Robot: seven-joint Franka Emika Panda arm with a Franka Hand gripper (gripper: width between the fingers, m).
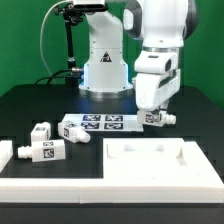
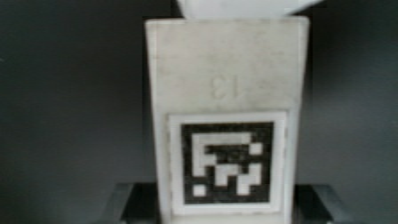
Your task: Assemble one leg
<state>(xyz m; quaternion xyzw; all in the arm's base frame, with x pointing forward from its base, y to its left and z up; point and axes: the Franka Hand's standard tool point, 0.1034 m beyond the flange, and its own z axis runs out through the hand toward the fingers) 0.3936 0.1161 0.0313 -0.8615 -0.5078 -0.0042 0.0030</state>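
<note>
My gripper [image 1: 151,110] is down at the table by the marker board's end on the exterior view's right. It is shut on one leg [image 1: 158,118], a stubby white peg with a tag sticker. In the wrist view this leg [image 2: 222,90] fills the frame, tag facing the camera. My gripper [image 2: 224,206] has a dark finger against each side of it, and one of the fingers [image 2: 135,202] shows beside the tag. Three more legs lie on the exterior view's left: one [image 1: 41,131], a second [image 1: 74,131] and a third [image 1: 46,152].
The marker board [image 1: 100,123] lies mid-table. A large flat white panel with a raised rim [image 1: 150,165] sits at the front. A white rail end [image 1: 5,155] shows at the exterior view's left edge. The robot base [image 1: 105,65] stands behind. A white shape [image 2: 240,8] shows beyond the held leg.
</note>
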